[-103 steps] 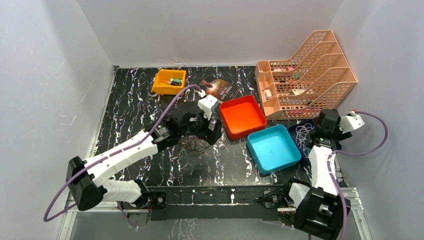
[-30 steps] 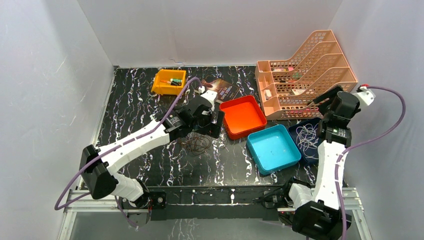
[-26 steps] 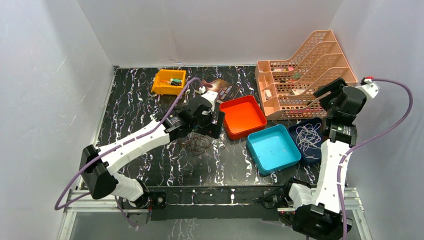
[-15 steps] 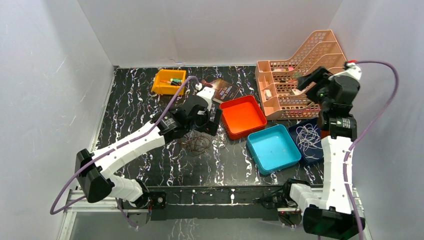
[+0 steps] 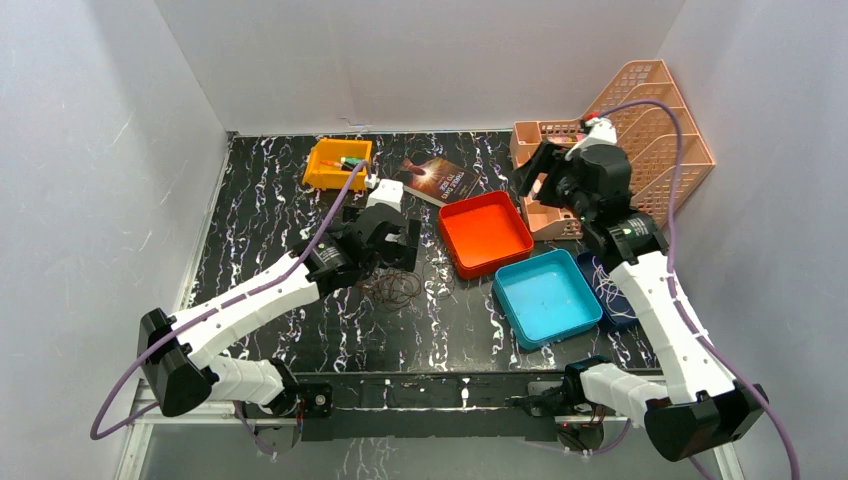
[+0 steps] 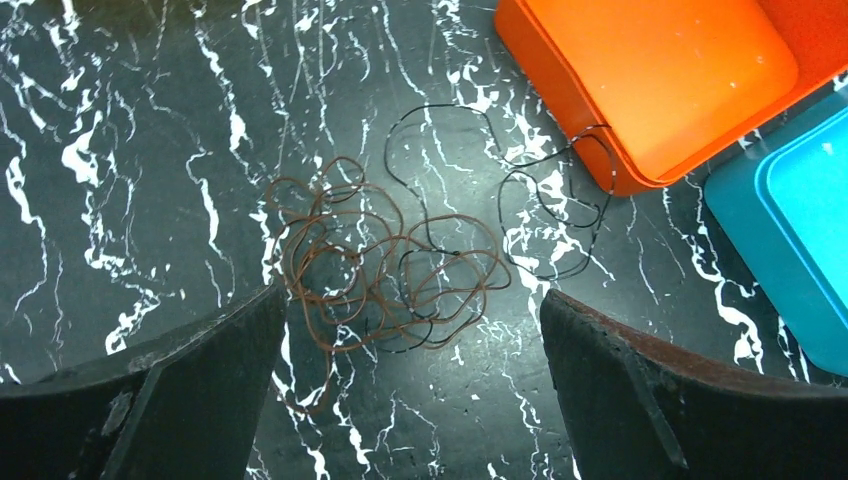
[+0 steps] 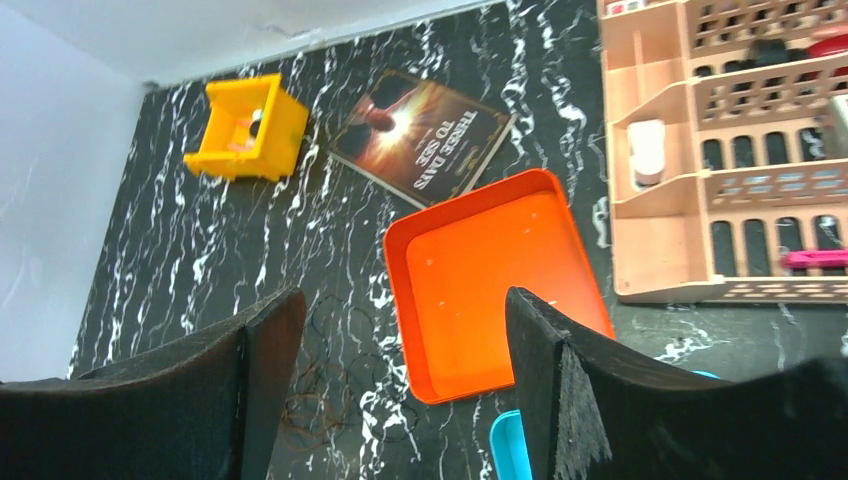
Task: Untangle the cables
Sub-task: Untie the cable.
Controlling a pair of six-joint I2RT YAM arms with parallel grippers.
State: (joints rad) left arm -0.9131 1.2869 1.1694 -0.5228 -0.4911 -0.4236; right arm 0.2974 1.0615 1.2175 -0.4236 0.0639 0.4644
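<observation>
Moved, over the last second: the left arm [image 5: 255, 298] has drawn its wrist a little leftward above the tangle. The right arm [image 5: 660, 300] has swung up and left, away from the dark blue tray [image 5: 612, 305], to a station by the peach file rack [image 5: 665, 135].

Item 1, left arm. It reaches diagonally from the near-left base to mid-surface, wrist pitched down. Left jaws released and spread wide, grasping nothing. In my wrist view they frame the tangle from above, clear of it.

Item 2, cables. Brown cord [image 6: 370, 275] lies in a heap of loose loops on the surface [image 5: 260, 220], near the orange tray [image 5: 485, 232]. Black cord [image 6: 548, 222] threads through that heap and loops out to the tray's near wall. I judge these two not yet separated.

Item 3, right arm. It stands raised high, wrist turned leftward. Its camera looks down on the orange tray, the book [image 7: 425, 135] and the yellow bin [image 7: 250, 125]. Right jaws parted, empty.

Item 4, whitish cord [image 5: 600, 270]. It sits coiled in the dark blue tray at far right, beside the teal tray [image 5: 545, 295], partly hidden behind the right forearm.

Assessment: one cord is put away and the right arm is free to help. My next pick is the brown-and-black pair, with the left jaws already poised over it.
</observation>
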